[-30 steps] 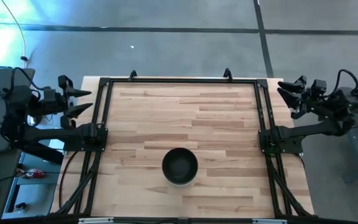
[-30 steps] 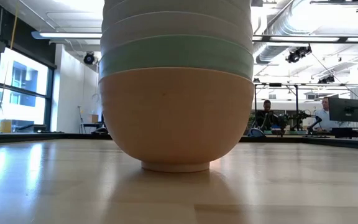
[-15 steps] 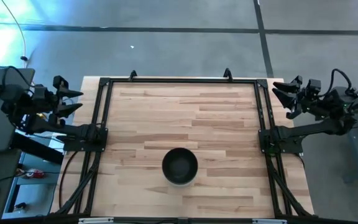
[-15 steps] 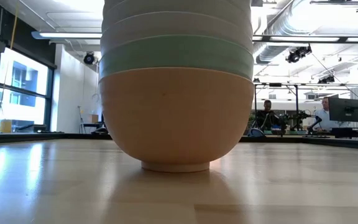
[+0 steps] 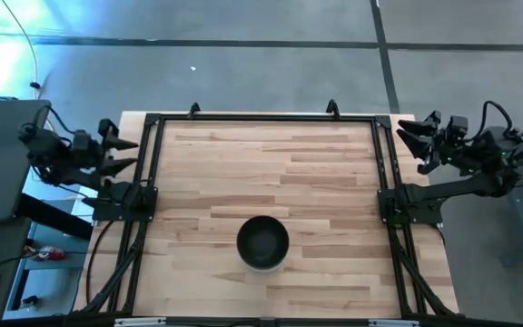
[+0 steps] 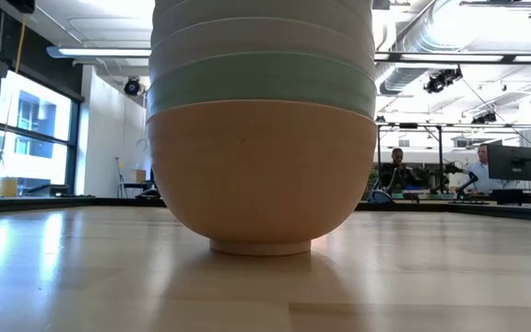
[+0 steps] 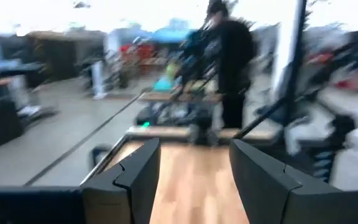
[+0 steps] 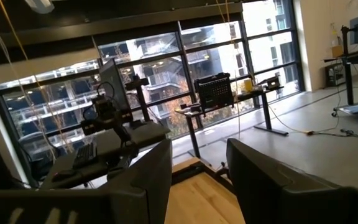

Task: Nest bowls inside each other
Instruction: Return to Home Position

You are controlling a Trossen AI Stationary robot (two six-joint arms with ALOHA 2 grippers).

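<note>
The bowls stand nested in one stack [image 5: 262,242] on the near middle of the table, with the black bowl on top in the high view. The low view shows the peach-orange bowl [image 6: 261,175] at the bottom, resting on its foot [image 6: 260,246]. The mint green bowl [image 6: 261,88] sits above it, and a white one [image 6: 261,37] above that. My left gripper [image 5: 137,153] [image 7: 194,149] hangs open at the table's left edge. My right gripper [image 5: 407,134] [image 8: 197,149] is open at the right edge. Both are far from the stack.
A black frame [image 5: 261,119] runs along the table's far, left and right sides. Bare wood [image 5: 271,173] lies around the stack. In the low view, people sit at desks [image 6: 482,166] in the room beyond.
My left arm has swung at the table's left edge: its gripper drew back off the table to the left, then came back toward the frame and slightly toward the near side, staying open. My right gripper shifted a little. The stack of bowls has not moved.
</note>
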